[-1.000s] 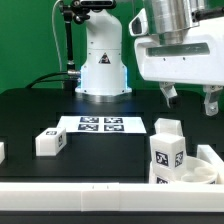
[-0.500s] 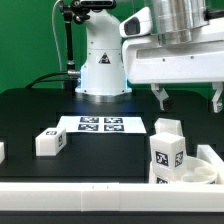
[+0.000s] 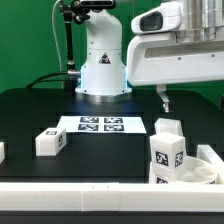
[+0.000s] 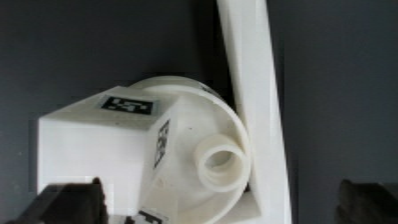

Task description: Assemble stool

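At the exterior view's right, just beside a rail [image 4: 249,90]: the seat [image 4: 187,130], with an upright leg [image 3: 168,152] standing on it. Cannot tell whether that one is fully home. Leaves a loose leg [image 3: 50,141] lying on the table [image 3: 30,115] near the marker board [image 3: 100,124]. Looks partway done, with fitting yet to do. Hangs over the seat, gripper [image 4: 217,205] spread wide, gripping and touching nothing.

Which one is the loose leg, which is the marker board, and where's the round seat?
loose leg [image 3: 50,142], exterior view, its tagged front face.
marker board [image 3: 100,125], exterior view, its middle.
round seat [image 4: 187,125], wrist view, its rounded white side.
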